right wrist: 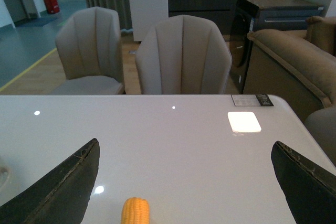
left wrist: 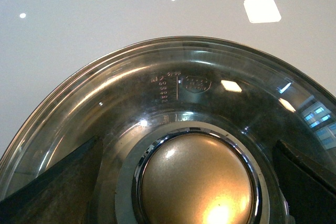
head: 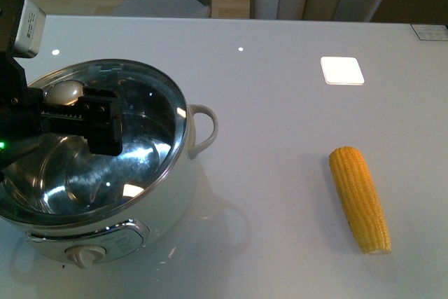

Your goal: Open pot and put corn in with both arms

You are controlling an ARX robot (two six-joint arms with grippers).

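Left end effector [left wrist: 187,142] straddles the lid knob [left wrist: 197,184], fingers wide; right end effector [right wrist: 185,144] (also wide) hovers near the corn [right wrist: 135,211].

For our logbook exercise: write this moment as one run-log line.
left gripper: open, straddling lid knob | lid: on pot | corn: on table | right gripper: open, facing corn

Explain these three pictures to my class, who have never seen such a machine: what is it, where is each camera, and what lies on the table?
It is a robot with two arms. The front picture looks from its body across the table: a white pot under a glass lid, and a corn cob lying apart. The other two come from wrist cameras. The left tool straddles the lid knob, open; the right tool hangs open near the corn cob. Nothing is held.
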